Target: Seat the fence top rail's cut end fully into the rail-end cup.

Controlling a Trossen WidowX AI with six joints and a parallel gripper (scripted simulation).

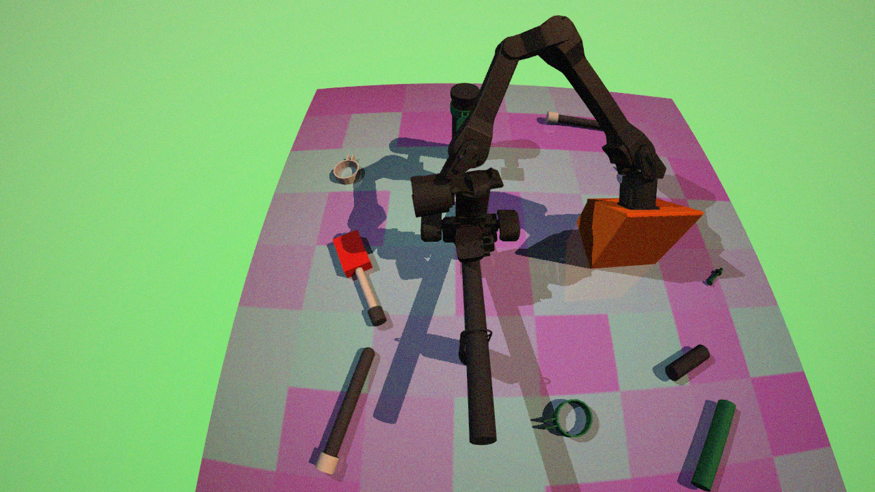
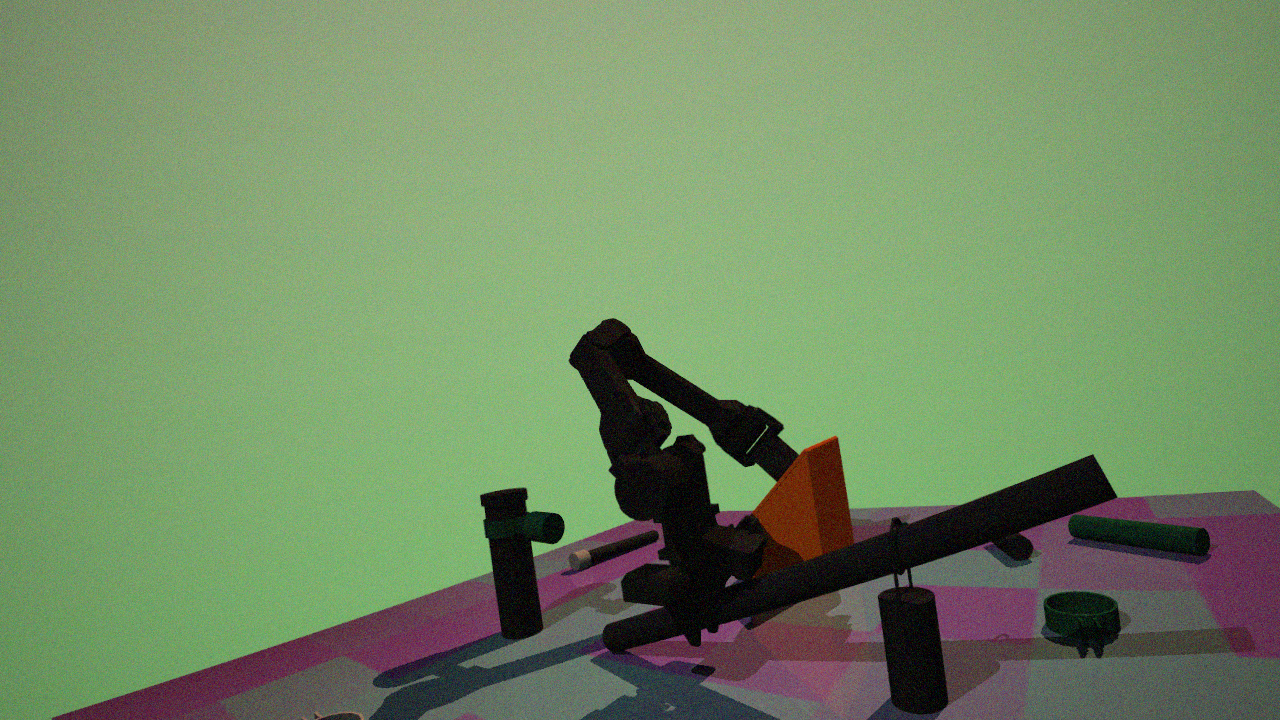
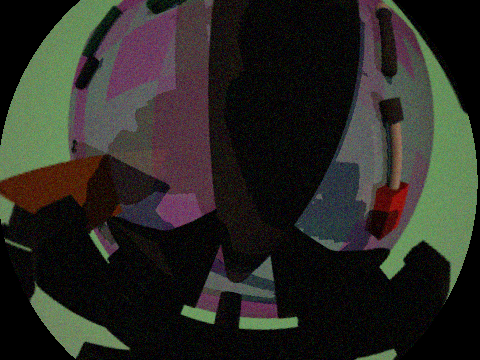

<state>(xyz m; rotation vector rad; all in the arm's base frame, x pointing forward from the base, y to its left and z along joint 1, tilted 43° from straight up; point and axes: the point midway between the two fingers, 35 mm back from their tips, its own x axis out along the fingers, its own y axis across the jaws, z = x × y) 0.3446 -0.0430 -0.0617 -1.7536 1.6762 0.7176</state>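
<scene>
While the one rail (image 1: pixel 480 391) (image 2: pixel 1011 505) (image 3: pixel 225 150) slopes leftward in the exterior view, clamped in the claw (image 1: pixel 471 253) (image 2: pixel 702 626) (image 3: pixel 248 211), its low end outside the one cup (image 2: pixel 547 527), two posts stand plain there; one of two loose bands shows whole only from the top.

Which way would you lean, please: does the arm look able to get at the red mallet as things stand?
Probably not directly: the gripper looks closed around the rail, though nothing visible covers the mallet.
</scene>
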